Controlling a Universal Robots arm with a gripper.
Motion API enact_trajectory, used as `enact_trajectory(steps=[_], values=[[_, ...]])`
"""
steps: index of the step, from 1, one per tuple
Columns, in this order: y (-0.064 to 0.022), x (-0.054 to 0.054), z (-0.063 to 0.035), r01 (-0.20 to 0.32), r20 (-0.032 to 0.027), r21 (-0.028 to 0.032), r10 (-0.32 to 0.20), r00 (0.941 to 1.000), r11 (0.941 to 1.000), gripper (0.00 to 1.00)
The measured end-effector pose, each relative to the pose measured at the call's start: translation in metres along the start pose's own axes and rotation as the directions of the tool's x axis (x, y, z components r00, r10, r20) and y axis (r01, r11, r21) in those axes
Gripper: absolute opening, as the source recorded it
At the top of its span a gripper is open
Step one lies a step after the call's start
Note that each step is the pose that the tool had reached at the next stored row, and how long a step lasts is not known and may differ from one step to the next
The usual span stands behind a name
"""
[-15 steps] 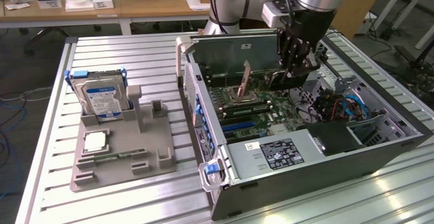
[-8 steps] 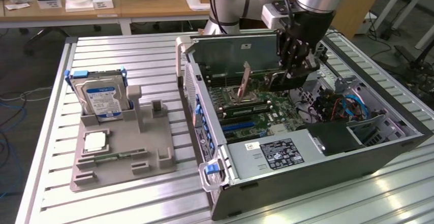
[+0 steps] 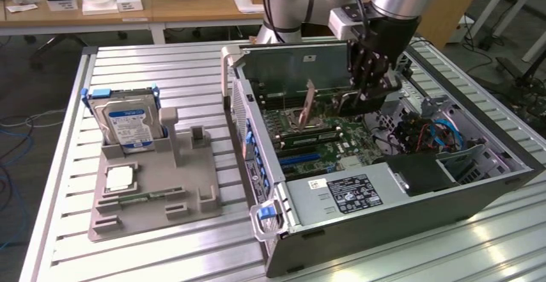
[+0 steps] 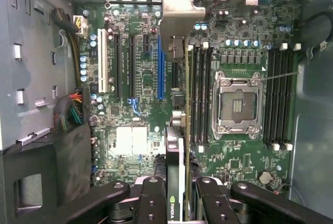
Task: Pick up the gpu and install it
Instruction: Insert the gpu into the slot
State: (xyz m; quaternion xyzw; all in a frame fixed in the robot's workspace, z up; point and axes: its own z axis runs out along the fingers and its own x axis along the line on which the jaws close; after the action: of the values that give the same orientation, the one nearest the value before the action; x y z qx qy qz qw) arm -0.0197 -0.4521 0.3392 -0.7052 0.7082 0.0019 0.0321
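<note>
The gripper point(image 4: 178, 182) is clamped narrowly on the gpu point(image 4: 174, 156). Its black jointed fingers point(image 4: 153, 198) press on both flat faces of the thin card. The card hangs on edge inside the open computer case point(image 3: 401, 218), above the green motherboard point(image 4: 140, 78). Its bent, dull silver bracket point(image 4: 179, 8) points toward the slotted rear wall.

In the wrist view the card's edge runs between the long blue slot point(image 4: 161, 73) and the nearer bank of black memory slots point(image 4: 200, 94). A white slot point(image 4: 102, 60) lies further off, beyond the blue one. The square, shiny metal processor socket point(image 4: 237, 104) sits between two memory banks. A bundle of coloured wires point(image 4: 73, 112) crowds one side wall.

In the exterior view the arm's black wrist covers much of the card, leaving the pale bracket end point(image 3: 308, 103) visible. Whether the lower edge touches a slot cannot be told.

Blue cables point(image 3: 444, 132) loop toward the exterior view's right, and a grey labelled power box point(image 3: 350, 192) sits near the front.

Outside the case, on the ribbed metal table point(image 3: 137, 256), a grey plastic holder point(image 3: 171, 192) carries an upright hard drive point(image 3: 128, 125).
</note>
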Motion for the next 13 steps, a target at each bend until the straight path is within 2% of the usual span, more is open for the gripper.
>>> enact_trajectory(steps=[8, 13], values=[[0.0037, 0.002, 0.0080, 0.010, 0.0005, 0.0006, -0.010, 1.0000, 1.0000, 0.27], [0.0057, 0.002, 0.0117, -0.008, -0.0004, 0.0015, 0.008, 1.0000, 1.0000, 0.27]])
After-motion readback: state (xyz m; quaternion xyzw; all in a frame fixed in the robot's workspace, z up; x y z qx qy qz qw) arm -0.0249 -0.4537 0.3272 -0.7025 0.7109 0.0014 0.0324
